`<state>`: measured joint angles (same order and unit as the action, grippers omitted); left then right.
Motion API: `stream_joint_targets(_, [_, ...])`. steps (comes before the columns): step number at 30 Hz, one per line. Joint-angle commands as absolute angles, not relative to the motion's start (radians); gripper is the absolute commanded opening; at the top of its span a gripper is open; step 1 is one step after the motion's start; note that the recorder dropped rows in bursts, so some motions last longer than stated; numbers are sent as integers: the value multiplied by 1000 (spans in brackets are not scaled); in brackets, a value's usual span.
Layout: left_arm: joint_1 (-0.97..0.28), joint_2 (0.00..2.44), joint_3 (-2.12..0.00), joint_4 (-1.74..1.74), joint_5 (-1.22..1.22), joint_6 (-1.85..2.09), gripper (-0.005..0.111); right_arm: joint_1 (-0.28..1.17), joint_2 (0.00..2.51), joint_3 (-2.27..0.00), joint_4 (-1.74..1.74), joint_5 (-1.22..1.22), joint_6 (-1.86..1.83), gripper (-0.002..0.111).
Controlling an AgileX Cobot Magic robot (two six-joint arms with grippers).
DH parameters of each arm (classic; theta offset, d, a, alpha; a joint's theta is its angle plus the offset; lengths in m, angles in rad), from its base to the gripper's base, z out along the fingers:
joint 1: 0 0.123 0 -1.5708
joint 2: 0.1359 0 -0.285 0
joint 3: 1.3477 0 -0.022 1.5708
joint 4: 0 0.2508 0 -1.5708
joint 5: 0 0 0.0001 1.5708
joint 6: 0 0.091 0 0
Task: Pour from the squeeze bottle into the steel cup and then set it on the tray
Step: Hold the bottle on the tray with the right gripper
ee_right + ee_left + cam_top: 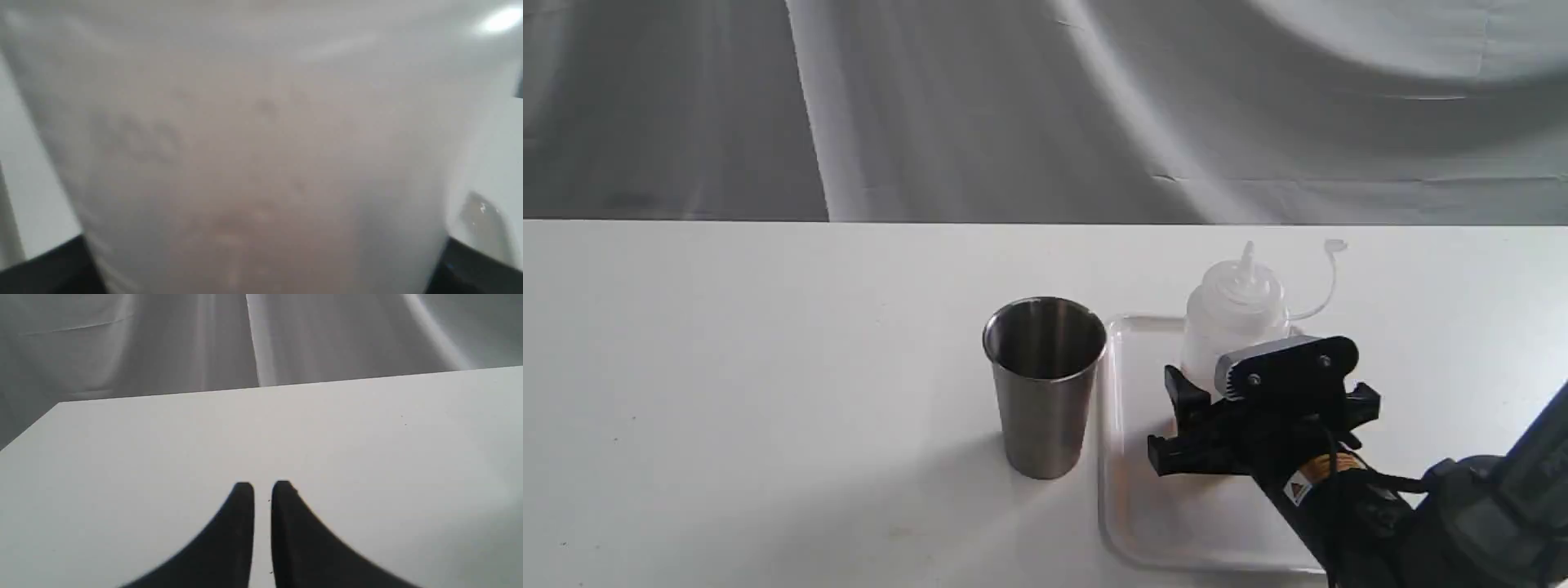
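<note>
The squeeze bottle (1233, 327) stands upright on the white tray (1119, 490), nozzle up, its tethered cap hanging off to the right. My right gripper (1168, 420) is around its lower body. In the right wrist view the whitish bottle (261, 143) fills the picture, and dark fingers (41, 269) meet both of its sides, so the gripper looks shut on it. The steel cup (1045, 384) stands upright just left of the tray, its inside dark. My left gripper (262, 488) hovers over bare table, shut on nothing, and is outside the exterior view.
The white table (727, 408) runs back to a far edge with a grey cloth backdrop (1013, 106) behind it. The cup's side nearly touches the tray's left rim. My right arm (1462, 523) comes in from the lower right corner.
</note>
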<state>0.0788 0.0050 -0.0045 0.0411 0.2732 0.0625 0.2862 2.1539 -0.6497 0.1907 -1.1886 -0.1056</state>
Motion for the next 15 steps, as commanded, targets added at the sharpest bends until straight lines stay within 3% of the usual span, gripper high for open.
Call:
stream_joint_targets(1, [76,0,0,44,266,61,8,280,2159,-647,180,-1221,-95,0])
stream_joint_targets(12, [76,0,0,44,266,61,8,280,2159,-647,180,-1221,8,0])
stream_joint_targets(15, [76,0,0,44,266,61,8,280,2159,-647,172,-1221,13,8])
